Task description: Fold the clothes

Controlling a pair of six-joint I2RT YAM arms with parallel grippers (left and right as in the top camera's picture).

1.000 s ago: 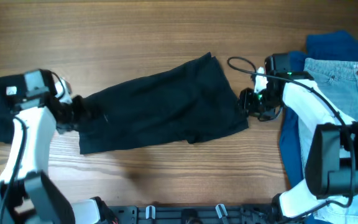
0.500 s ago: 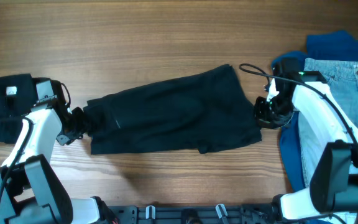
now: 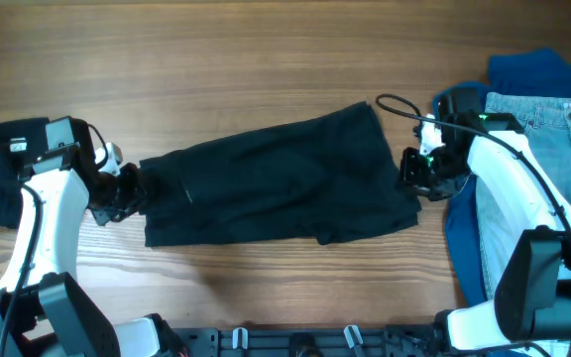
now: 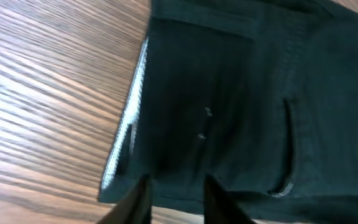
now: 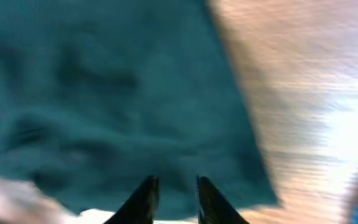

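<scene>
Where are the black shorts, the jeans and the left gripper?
black shorts [image 3: 276, 183], overhead view, middle of the cloth
jeans [image 3: 551, 139], overhead view, below the waistband
left gripper [image 4: 176, 193], left wrist view, between its fingertips

Both arms are smooth white shells joined by black joint housings. The left arm [image 3: 38, 213] carries a black block with a small white label [image 3: 18, 145]. The right arm [image 3: 509, 188] shows a green light [image 3: 426, 152] and a thin black cable [image 3: 395, 102] looping out on its left, and another runs along its shell. The left gripper [image 3: 137, 190] and right gripper [image 3: 407, 175] are black, each ending in two slim dark fingers [image 4: 135, 202] that taper to points.
</scene>
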